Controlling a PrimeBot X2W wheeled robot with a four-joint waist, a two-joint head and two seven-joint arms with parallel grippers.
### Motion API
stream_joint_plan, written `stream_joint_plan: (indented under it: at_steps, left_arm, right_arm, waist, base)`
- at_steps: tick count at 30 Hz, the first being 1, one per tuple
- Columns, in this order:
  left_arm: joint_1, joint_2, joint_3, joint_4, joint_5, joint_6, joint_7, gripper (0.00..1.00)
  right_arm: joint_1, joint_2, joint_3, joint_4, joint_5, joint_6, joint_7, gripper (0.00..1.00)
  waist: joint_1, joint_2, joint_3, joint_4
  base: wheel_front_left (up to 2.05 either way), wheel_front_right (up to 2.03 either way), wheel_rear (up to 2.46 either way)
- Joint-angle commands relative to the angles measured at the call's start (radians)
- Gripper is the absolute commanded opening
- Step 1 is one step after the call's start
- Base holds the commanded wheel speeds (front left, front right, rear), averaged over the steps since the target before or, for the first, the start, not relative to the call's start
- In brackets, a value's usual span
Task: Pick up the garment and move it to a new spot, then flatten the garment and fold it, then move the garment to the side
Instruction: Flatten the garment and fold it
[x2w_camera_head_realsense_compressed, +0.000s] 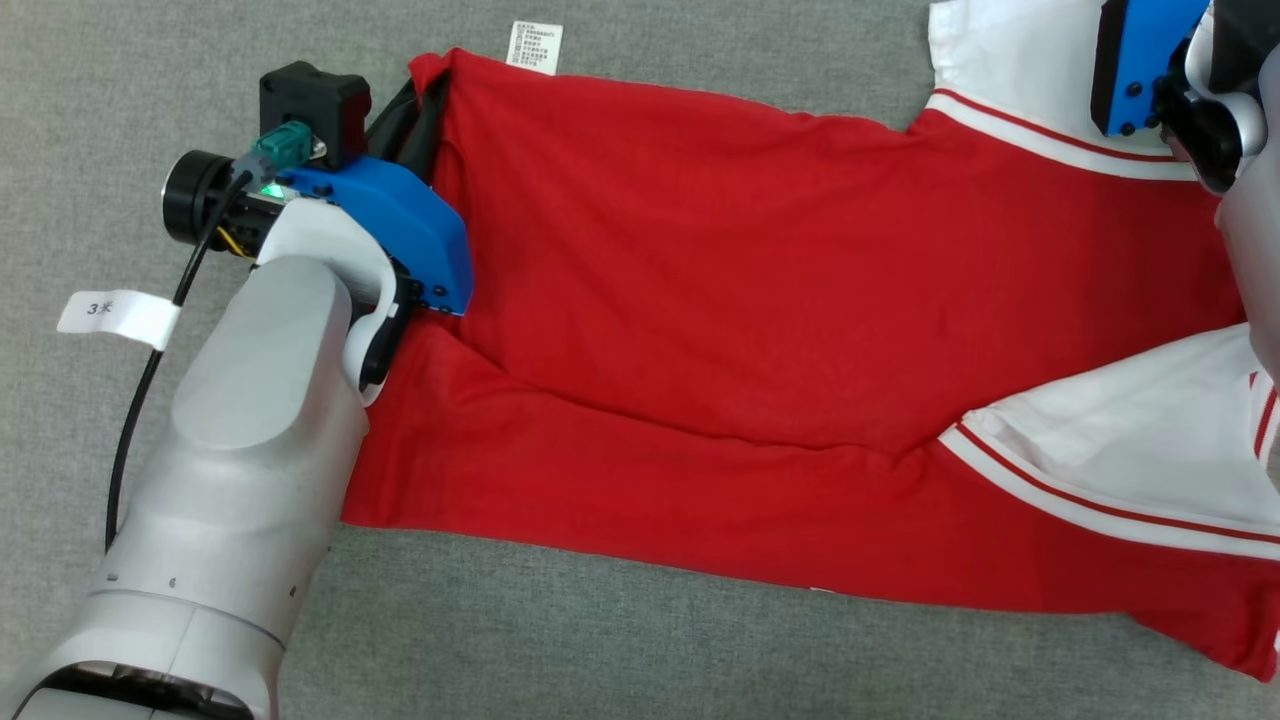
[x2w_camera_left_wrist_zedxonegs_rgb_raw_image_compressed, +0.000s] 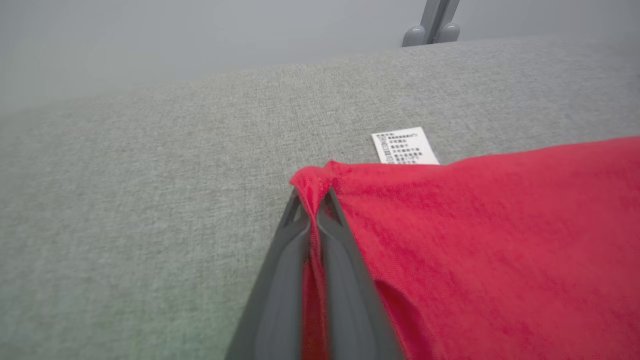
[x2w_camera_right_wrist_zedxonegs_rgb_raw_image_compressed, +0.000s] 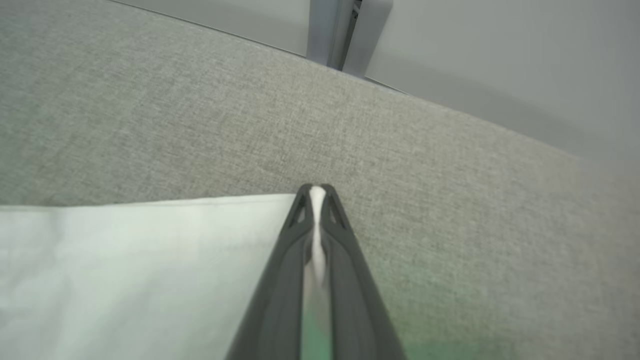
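The garment (x2w_camera_head_realsense_compressed: 720, 300) is a red shirt with white, red-striped sleeves, spread across the grey cloth surface with folds near its lower edge. My left gripper (x2w_camera_head_realsense_compressed: 425, 90) is at its upper left corner. In the left wrist view that gripper (x2w_camera_left_wrist_zedxonegs_rgb_raw_image_compressed: 312, 200) is shut on a bunched red corner of the garment (x2w_camera_left_wrist_zedxonegs_rgb_raw_image_compressed: 475, 240). The right arm's blue wrist housing (x2w_camera_head_realsense_compressed: 1140, 60) sits over the white sleeve at the top right. In the right wrist view my right gripper (x2w_camera_right_wrist_zedxonegs_rgb_raw_image_compressed: 316, 192) is shut on the edge of the white sleeve (x2w_camera_right_wrist_zedxonegs_rgb_raw_image_compressed: 125, 265), with white cloth showing between the fingers.
A white care label (x2w_camera_head_realsense_compressed: 536, 47) sticks out from the garment's upper edge. A black cable with a white paper tag (x2w_camera_head_realsense_compressed: 115, 315) hangs off the left arm. The grey surface (x2w_camera_head_realsense_compressed: 600, 650) ends at a far edge with a grey post (x2w_camera_left_wrist_zedxonegs_rgb_raw_image_compressed: 435, 25) behind it.
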Motion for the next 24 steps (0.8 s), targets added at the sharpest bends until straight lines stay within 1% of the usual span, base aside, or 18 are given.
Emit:
stream_joint_plan:
  at_steps: [1,7,15,21,24]
  left_arm:
    - [-0.001,0.010,-0.002,0.010,-0.007,0.001,-0.009,0.00]
    - [0.017,0.027,0.005,0.031,-0.017,0.009,-0.028,0.00]
    - [0.069,0.063,0.016,0.047,-0.034,0.016,-0.045,0.00]
    - [0.118,0.091,0.021,0.036,-0.045,0.022,-0.051,0.00]
    - [0.144,0.099,0.020,0.024,-0.052,0.026,-0.051,0.00]
  right_arm:
    - [0.030,-0.007,0.008,0.007,0.011,0.000,-0.021,0.00]
    - [0.052,-0.015,0.015,-0.030,0.033,0.000,-0.167,0.00]
    - [0.151,-0.006,0.045,-0.103,0.107,0.000,-0.342,0.00]
    - [0.282,-0.005,0.086,-0.225,0.169,0.000,-0.447,0.00]
    - [0.366,-0.023,0.099,-0.311,0.209,0.000,-0.479,0.00]
  waist:
    - [0.0000,0.0000,-0.012,-0.010]
    - [0.0000,0.0000,-0.061,-0.045]
    - [0.0000,0.0000,-0.144,-0.112]
    - [0.0000,0.0000,-0.196,-0.147]
    - [0.0000,0.0000,-0.215,-0.157]
  base:
    - [0.00,0.00,0.00]
    - [0.00,0.00,0.00]
    - [0.00,0.00,0.00]
    - [0.00,0.00,0.00]
    - [0.00,0.00,0.00]
